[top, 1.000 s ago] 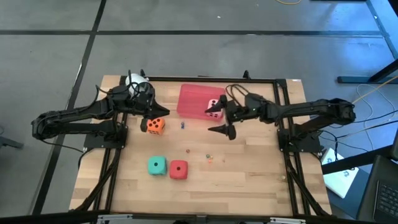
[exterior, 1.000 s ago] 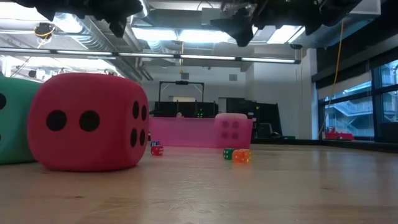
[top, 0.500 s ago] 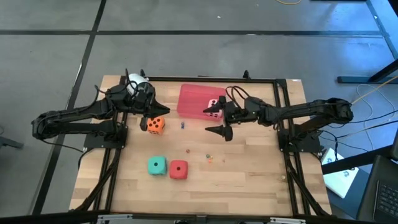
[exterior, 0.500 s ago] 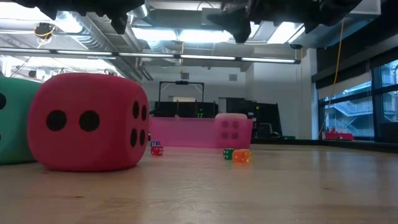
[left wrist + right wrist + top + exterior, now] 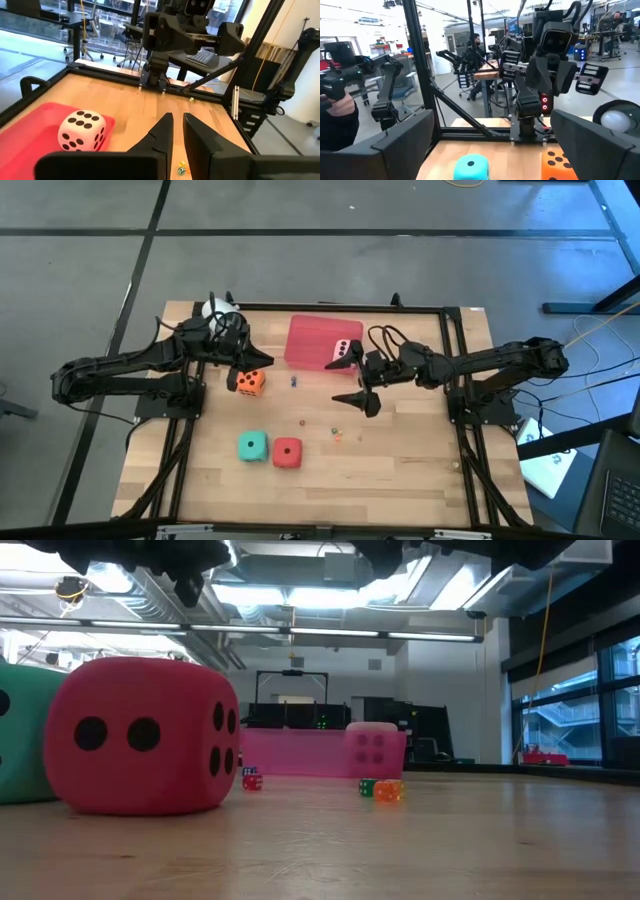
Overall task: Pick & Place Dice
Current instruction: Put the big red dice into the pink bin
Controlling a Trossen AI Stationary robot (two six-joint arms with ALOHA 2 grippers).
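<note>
The table [image 5: 400,480] was made of pale wooden planks with a thin black frame around it. A flat pink tray [image 5: 310,340] sat near the far edge. It was a smooth rectangle with a low wall.

The pale pink die [image 5: 343,350] sat in the tray, in the corner nearest the right arm. It looked soft and puffy, with rounded corners and dark round dots. The orange die [image 5: 248,381] lay on the wood just beside the left gripper [image 5: 232,377]. The teal-green die [image 5: 251,446] and the red die [image 5: 288,452] sat side by side nearer the front of the table, almost touching. In the low view the red die looked big and squishy, with fat dark dots on its sides. All four were cubes with soft edges.

A few tiny dice [image 5: 338,437] lay scattered on the wood between the tray and the two front dice. They were too small to see well.

The left gripper hung over the table by the orange die. Its two dark pointed fingers [image 5: 162,137] were pressed nearly together, with nothing between them.

The right gripper [image 5: 352,377] hung over the wood just past the tray's near corner. Its fingers were spread wide apart, and it held nothing.
</note>
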